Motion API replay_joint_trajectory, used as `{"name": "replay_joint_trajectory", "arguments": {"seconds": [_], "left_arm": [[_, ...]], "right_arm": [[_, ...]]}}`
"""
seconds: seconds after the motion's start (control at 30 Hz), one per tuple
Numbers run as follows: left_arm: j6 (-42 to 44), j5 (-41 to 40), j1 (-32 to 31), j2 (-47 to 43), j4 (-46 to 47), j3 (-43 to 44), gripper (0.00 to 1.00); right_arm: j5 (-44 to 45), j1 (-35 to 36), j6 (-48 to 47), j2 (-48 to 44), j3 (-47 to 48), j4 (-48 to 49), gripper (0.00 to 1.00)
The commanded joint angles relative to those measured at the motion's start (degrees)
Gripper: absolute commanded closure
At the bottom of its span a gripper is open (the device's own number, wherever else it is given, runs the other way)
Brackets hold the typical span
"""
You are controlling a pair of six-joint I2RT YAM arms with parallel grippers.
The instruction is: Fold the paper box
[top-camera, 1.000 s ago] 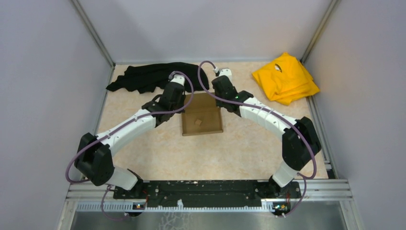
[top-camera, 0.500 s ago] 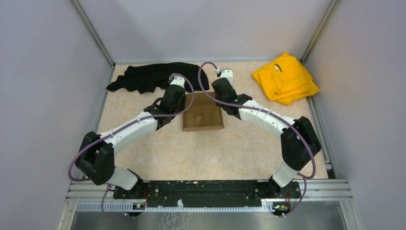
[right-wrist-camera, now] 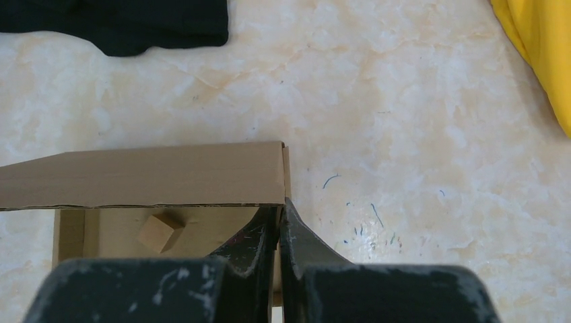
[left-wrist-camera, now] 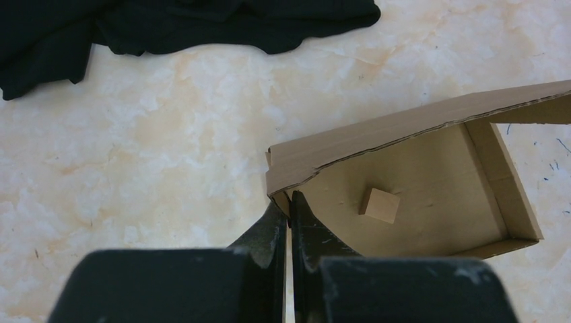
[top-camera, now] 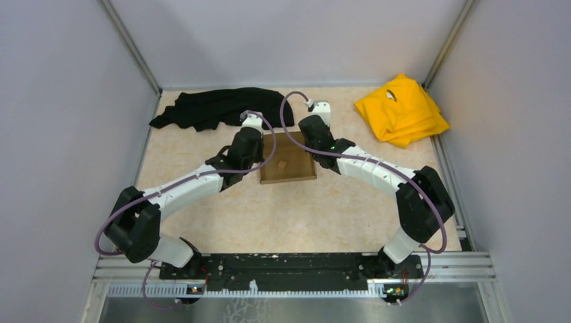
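Note:
The paper box (top-camera: 288,169) is a shallow brown cardboard mailer, open, in the middle of the table, with a tiny brown cube (top-camera: 283,163) inside. My left gripper (left-wrist-camera: 290,202) is shut on the left end of the box's lid flap. My right gripper (right-wrist-camera: 279,212) is shut on the right end of the lid flap. The lid flap (right-wrist-camera: 141,176) stands raised along the far side and leans over the box; it also shows in the left wrist view (left-wrist-camera: 377,134). The cube shows in both wrist views (left-wrist-camera: 380,205) (right-wrist-camera: 160,232).
A black cloth (top-camera: 215,108) lies at the back left, just beyond the box. A folded yellow cloth (top-camera: 400,109) lies at the back right. Grey walls close in the left, right and far sides of the table.
Both arms have moved with the box; its far flap has come up and leans over the tray, so less of the inside shows from above.

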Motion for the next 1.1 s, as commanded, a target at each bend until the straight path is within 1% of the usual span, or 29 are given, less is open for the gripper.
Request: {"name": "replay_joint_trajectory", "arguments": {"seconds": [0.0, 0.3, 0.67, 1.07], "left_arm": [[0.13, 4.33, -3.29, -1.77, 8.74, -1.73, 0.97], [-0.62, 3.15, -4.61, -1.31, 10.81, -4.69, 0.97], [-0.97, 1.56, -6.37, -2.87, 12.85, -8.52, 0.97], [-3.11, 0.49, -8.17, -2.07, 14.58, -13.6, 0.96]], "right_arm": [[-4.71, 3.91, 1.95, -2.55, -1.35, 7.33, 1.0], [-3.91, 4.61, 2.62, -2.57, -4.69, 9.12, 1.0], [-2.74, 6.06, 2.9, -3.28, -8.25, 10.79, 1.0], [-1.99, 7.0, 4.18, -3.5, -14.88, 13.85, 1.0]]}}
